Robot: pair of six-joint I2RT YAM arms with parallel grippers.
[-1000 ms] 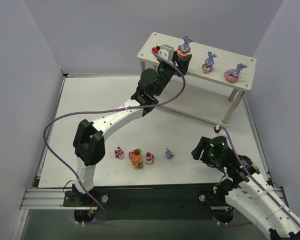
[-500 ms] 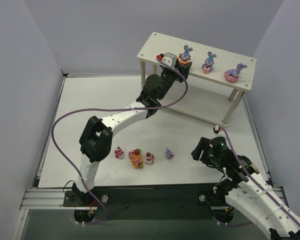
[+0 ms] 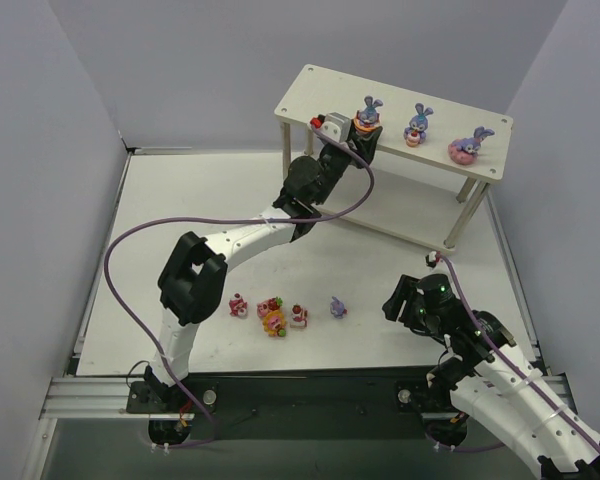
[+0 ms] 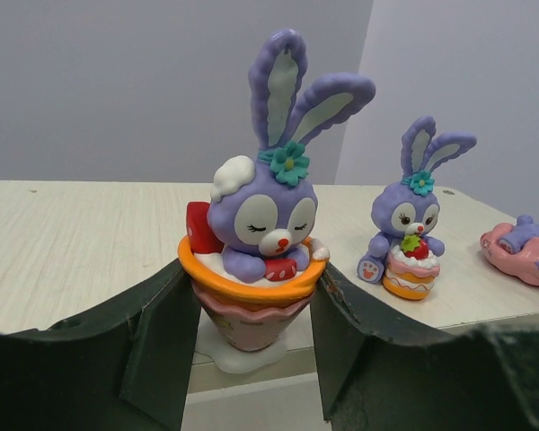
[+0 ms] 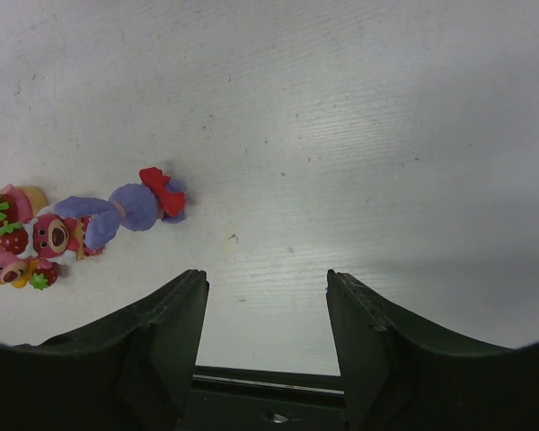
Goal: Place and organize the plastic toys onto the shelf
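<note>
The pale wooden shelf (image 3: pixel 305 92) stands at the back right. On its top board stand three purple bunnies: one in an orange-and-pink cup (image 3: pixel 368 110), one with a cake (image 3: pixel 416 126) and one on a pink base (image 3: pixel 468 146). My left gripper (image 3: pixel 364 138) is closed on the cup bunny at the board's front edge. In the left wrist view (image 4: pixel 249 269) its jaws press on either side of the cup bunny (image 4: pixel 256 260), which rests on the board. Several toys lie on the table: pink ones (image 3: pixel 272 316) and a purple one (image 3: pixel 338 307). My right gripper (image 3: pixel 405 300) is open and empty (image 5: pixel 267 278).
The shelf's lower board (image 3: pixel 410 215) and thin legs (image 3: pixel 450 230) sit behind the left arm's reach. In the right wrist view the purple toy (image 5: pixel 130 208) and pink toys (image 5: pixel 18 238) lie to the left. Grey walls enclose the white table (image 3: pixel 180 220).
My left gripper has come down with the cup bunny, and the bunny now stands on the shelf's top board. The arm's elbow has moved right. The right arm has not moved.
</note>
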